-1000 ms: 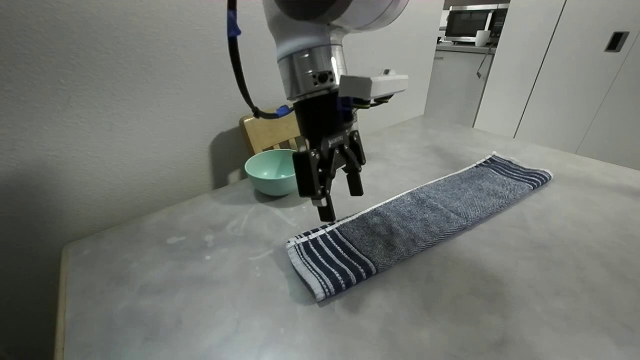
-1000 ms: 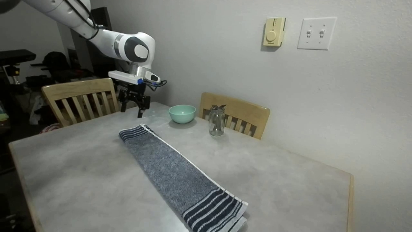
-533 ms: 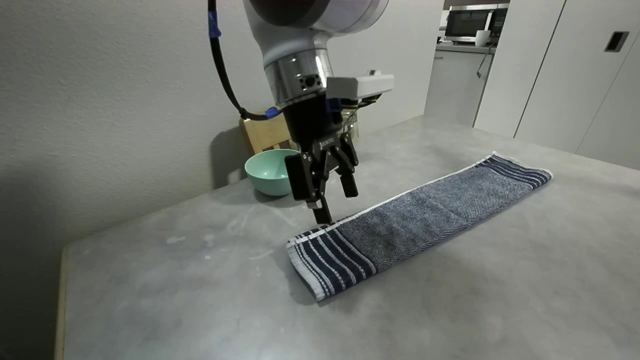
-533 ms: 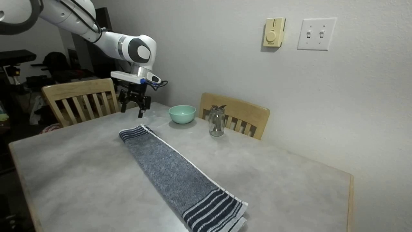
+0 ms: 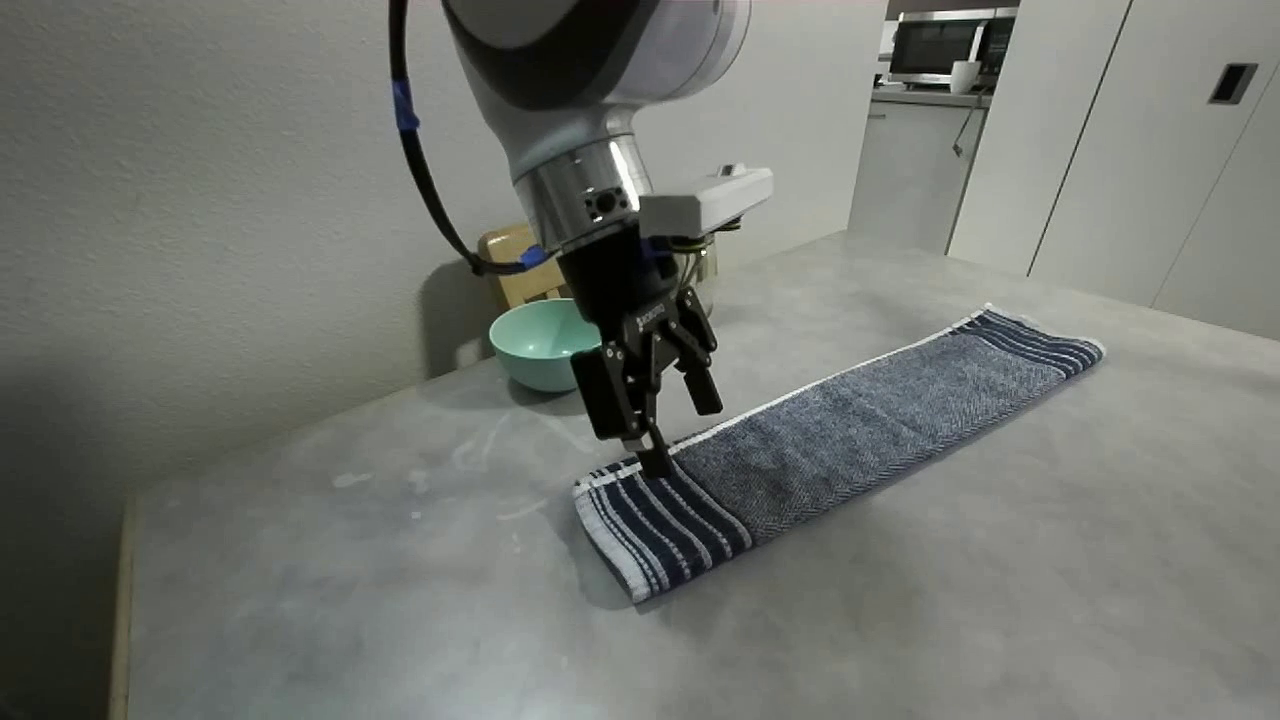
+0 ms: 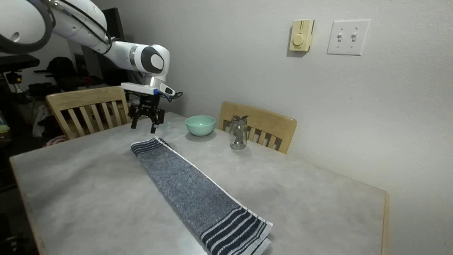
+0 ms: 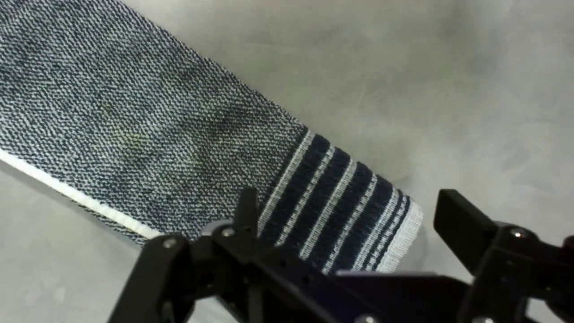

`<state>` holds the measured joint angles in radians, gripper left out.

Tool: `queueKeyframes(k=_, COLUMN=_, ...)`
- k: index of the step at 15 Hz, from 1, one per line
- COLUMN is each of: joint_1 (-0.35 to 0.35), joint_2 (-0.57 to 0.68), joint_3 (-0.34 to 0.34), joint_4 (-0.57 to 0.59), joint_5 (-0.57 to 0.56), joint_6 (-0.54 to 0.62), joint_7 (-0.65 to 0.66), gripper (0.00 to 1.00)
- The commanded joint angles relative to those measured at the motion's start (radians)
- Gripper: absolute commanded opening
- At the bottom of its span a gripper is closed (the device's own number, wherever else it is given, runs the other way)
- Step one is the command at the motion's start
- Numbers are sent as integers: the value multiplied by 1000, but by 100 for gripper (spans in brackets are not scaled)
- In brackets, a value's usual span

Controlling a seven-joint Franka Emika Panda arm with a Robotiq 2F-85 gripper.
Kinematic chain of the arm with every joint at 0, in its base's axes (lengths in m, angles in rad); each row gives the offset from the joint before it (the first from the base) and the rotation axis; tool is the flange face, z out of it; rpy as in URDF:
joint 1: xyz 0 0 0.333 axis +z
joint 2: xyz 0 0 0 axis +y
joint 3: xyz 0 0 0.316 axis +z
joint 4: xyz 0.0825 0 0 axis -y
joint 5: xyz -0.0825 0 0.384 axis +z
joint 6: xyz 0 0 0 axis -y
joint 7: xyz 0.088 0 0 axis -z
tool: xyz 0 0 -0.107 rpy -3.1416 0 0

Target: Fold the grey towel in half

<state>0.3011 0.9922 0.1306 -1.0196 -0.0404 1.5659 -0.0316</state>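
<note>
The grey towel (image 5: 840, 425) lies long and flat on the table, with dark and white stripes across its short ends. It also shows in an exterior view (image 6: 191, 184) and in the wrist view (image 7: 157, 125). My gripper (image 5: 681, 430) is open and empty, pointing down and tilted, above the striped end nearest the robot. In an exterior view the gripper (image 6: 143, 127) hangs just beyond that end. In the wrist view the gripper's fingers (image 7: 350, 204) stand wide apart, with the striped end showing between them. The gripper's base hides one corner of this end.
A teal bowl (image 5: 540, 345) stands behind the gripper, near the wall; it shows in both exterior views (image 6: 200, 125). A glass jar with forks (image 6: 238, 134) stands beside it. Wooden chairs (image 6: 88, 109) stand at the table's edges.
My gripper has shifted slightly, then come down closer to the towel's striped end, tilting a little more. It has stayed open. The towel, bowl and jar have not moved.
</note>
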Motion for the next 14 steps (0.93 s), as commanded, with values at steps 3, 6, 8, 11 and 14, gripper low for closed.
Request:
queueKeyframes(k=3, joint_1=51, joint_2=229, joint_3=-9, joint_4=311, joint_5=-42, joint_6=-171, joint_7=-27, gripper=100)
queueKeyframes(k=6, joint_1=45, joint_2=195, joint_3=-1, joint_4=232, joint_5=-34, joint_6=-129, joint_7=-7, gripper=100)
queueKeyframes(k=8, joint_1=47, joint_2=197, joint_3=-1, joint_4=230, joint_5=-34, joint_6=-127, joint_7=-6, gripper=100)
queueKeyframes(k=11, joint_1=45, joint_2=193, joint_3=-1, joint_4=230, joint_5=-34, joint_6=-127, joint_7=-6, gripper=100)
queueKeyframes(k=14, joint_1=51, joint_2=219, joint_3=-1, joint_4=258, joint_5=-34, joint_6=-148, joint_7=-4, gripper=100)
